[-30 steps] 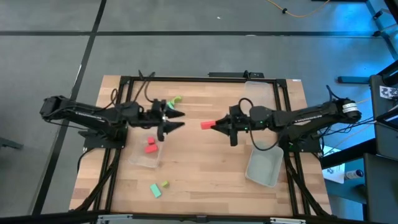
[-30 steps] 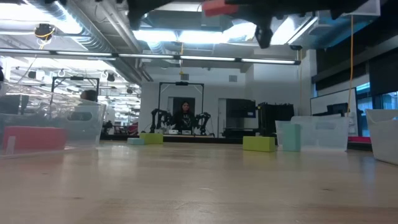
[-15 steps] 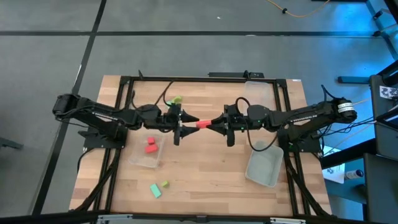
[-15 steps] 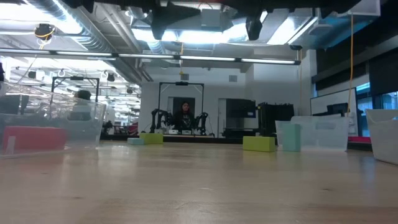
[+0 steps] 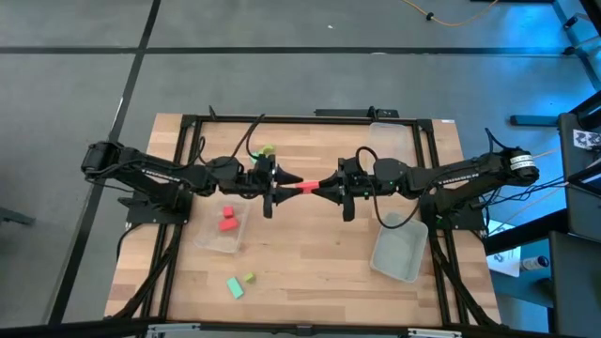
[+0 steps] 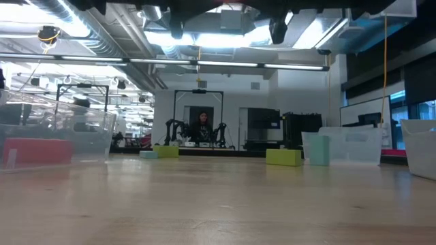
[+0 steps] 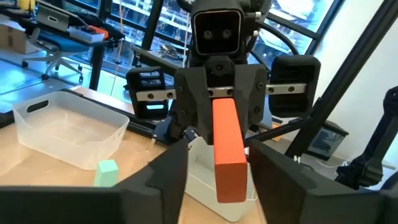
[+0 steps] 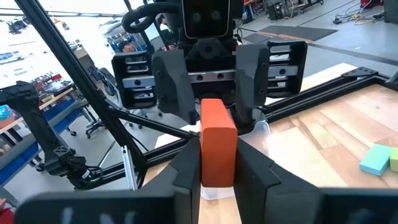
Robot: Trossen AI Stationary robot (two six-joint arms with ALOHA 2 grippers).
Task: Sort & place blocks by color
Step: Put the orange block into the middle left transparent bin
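Red block hung in mid-air above the table centre, its long axis level, running straight from one arm to the other. The right pincer was clamped on one end; the left pincer straddled the other end, fingers not yet touching. Left should close squarely and firmly before right lets go

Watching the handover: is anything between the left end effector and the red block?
Nothing visible. The red block, held by the right end effector, already sits between the left end effector's fingers above the table.
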